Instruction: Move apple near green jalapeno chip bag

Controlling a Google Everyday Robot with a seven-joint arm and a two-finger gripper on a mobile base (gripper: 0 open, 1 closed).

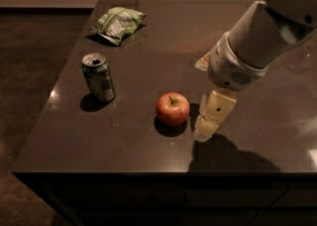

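The red apple [173, 108] with yellowish patches and a dark stem sits on the dark table [148, 46], near the front middle. The green jalapeno chip bag [119, 24], light green and white and crinkled, lies at the table's far left. My gripper [210, 121] hangs from the white arm just right of the apple, close beside it and low over the table, not holding it.
A green upright soda can [99, 77] stands left of the apple, between it and the chip bag. The table's front edge runs just below the gripper, and its left edge is near the can. The arm's shadow falls at front right.
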